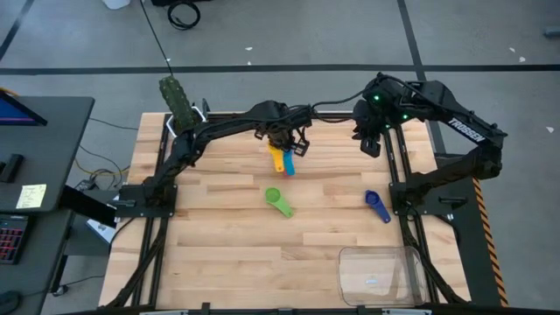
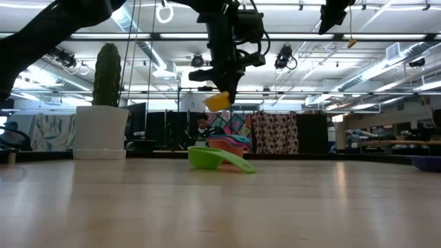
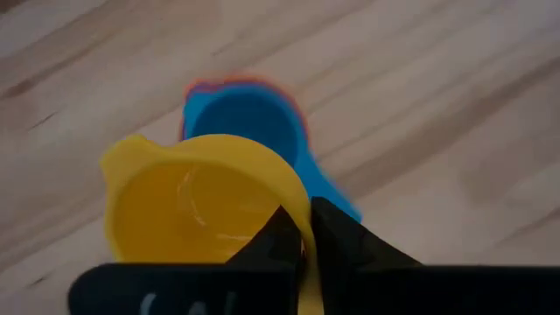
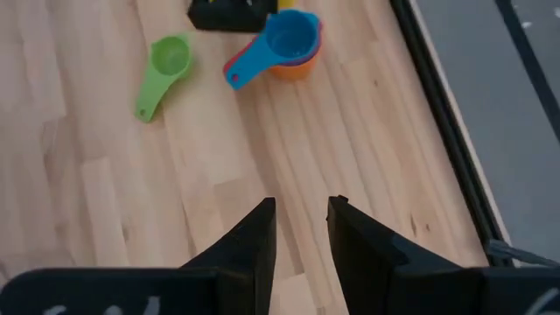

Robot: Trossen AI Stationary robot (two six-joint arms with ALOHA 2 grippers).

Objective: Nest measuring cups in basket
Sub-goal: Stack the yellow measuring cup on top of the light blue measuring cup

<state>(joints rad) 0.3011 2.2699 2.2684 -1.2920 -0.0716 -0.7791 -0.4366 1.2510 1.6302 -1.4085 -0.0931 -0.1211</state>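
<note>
the left pincer [image 2: 222, 88] hangs above the worktop [image 1: 227, 254], clamped on the rim of the yellow cup [image 3: 197, 201], right over a stack topped by the light blue cup [image 4: 289, 37]; red and orange seem to sit under it. the green cup [image 1: 277, 199] and dark blue cup [image 1: 377, 206] lie apart, the clear basket [image 1: 382, 275] at the near edge. the right pincer [image 4: 300, 223] waits raised at the far right, fingers narrowly apart, holding nothing.

The light wooden surface [image 1: 227, 227] carries a green cup [image 1: 278, 200] near its centre, a dark blue cup [image 1: 377, 206] at three o'clock, a nested stack topped by a light blue cup [image 4: 290, 39] toward twelve, the clear basket [image 1: 382, 275] at five, and a potted cactus [image 1: 178, 105] at eleven.
</note>
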